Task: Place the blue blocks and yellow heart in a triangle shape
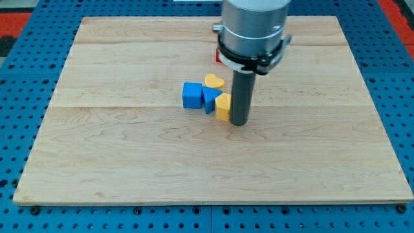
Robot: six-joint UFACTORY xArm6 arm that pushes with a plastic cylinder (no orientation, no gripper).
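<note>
A blue cube (191,95) sits near the board's middle. A second blue block (209,99), triangular, touches its right side. A yellow heart (214,81) lies just above the blue triangle, touching it. Another yellow block (223,107) sits to the right of the blue triangle, its shape partly hidden by the rod. My tip (239,122) rests on the board right against the right side of this yellow block, at the right end of the cluster.
The wooden board (129,162) lies on a blue pegboard surface. A red block (219,57) is mostly hidden behind the arm's grey body near the view's top.
</note>
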